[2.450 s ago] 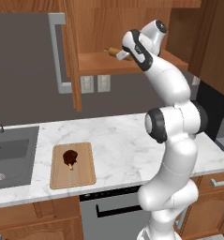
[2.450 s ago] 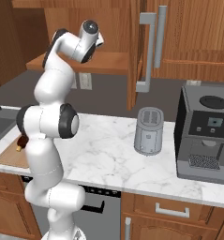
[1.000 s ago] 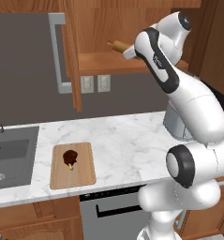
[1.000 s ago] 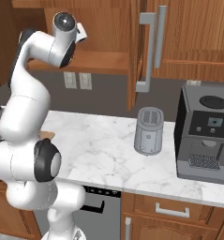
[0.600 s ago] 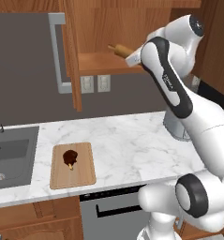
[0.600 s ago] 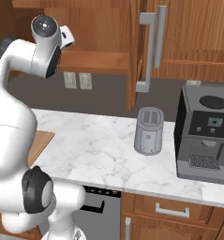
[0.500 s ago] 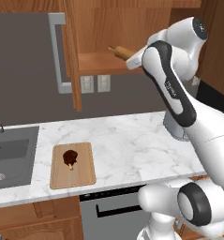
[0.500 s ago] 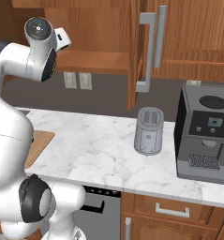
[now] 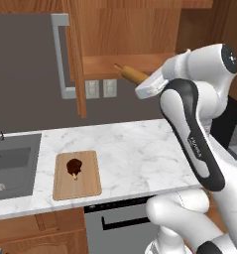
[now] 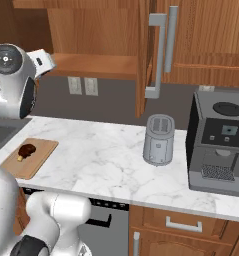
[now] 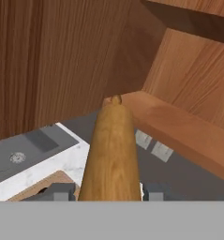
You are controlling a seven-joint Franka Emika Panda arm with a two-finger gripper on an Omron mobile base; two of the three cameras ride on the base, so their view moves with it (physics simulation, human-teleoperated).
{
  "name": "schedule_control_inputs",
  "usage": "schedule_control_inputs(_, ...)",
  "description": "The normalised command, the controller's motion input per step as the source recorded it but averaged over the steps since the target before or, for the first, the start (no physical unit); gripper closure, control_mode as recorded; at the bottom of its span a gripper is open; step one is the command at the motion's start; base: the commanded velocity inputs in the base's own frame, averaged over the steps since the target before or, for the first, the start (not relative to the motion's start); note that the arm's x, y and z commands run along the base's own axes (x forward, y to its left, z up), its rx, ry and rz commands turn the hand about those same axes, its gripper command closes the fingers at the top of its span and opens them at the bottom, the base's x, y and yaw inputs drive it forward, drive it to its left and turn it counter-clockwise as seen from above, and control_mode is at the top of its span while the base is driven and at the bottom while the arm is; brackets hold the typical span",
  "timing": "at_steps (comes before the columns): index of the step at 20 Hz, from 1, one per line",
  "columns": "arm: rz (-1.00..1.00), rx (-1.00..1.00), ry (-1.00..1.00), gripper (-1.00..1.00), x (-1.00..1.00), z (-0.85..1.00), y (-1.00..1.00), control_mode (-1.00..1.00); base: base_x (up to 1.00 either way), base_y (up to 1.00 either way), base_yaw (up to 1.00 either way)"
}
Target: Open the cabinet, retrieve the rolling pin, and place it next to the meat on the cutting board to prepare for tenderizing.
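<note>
Two fingertips of the gripper (image 11: 108, 191) clamp the rolling pin (image 11: 111, 150) from either side low in the hand view, so the claw is closed on it, the pin running up the frame toward the cabinet's shelf edge. In the left base view, going left to right: the sink (image 9: 11, 166) at the left edge, then the cutting board (image 9: 77, 175) on the marble counter (image 9: 135, 154) with the meat (image 9: 74, 166) lying on its upper left part. Above, the cabinet (image 9: 125, 34) stands with its left door swung open, grey handle (image 9: 60, 57) showing. Right of centre, the rolling pin (image 9: 131, 75) sticks out from the gripper, in front of the shelf's front edge.
</note>
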Motion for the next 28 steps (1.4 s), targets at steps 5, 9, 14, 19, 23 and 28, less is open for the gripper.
schedule_control_inputs(5, 0.0, 0.01, 0.0, 1.0, -0.65, -0.41, 0.04, -1.0, 0.0, 0.0, 0.0)
schedule_control_inputs(9, 0.04, 0.0, 0.0, 1.0, -0.48, -0.5, 0.0, -1.0, 0.0, 0.0, 0.0)
schedule_control_inputs(14, 0.06, -0.02, 0.0, 1.0, -0.21, -0.54, 0.02, -1.0, 0.0, 0.0, 0.0)
schedule_control_inputs(19, 0.07, -0.06, 0.0, 1.0, -0.02, -0.48, 0.1, -1.0, 0.0, 0.0, 0.0)
schedule_control_inputs(23, 0.06, -0.11, 0.07, 1.0, 0.0, -0.32, 0.24, -1.0, 0.0, 0.0, 0.0)
schedule_control_inputs(28, 0.08, -0.11, 0.08, 1.0, 0.0, -0.32, 0.29, -1.0, 0.0, 0.0, 0.0)
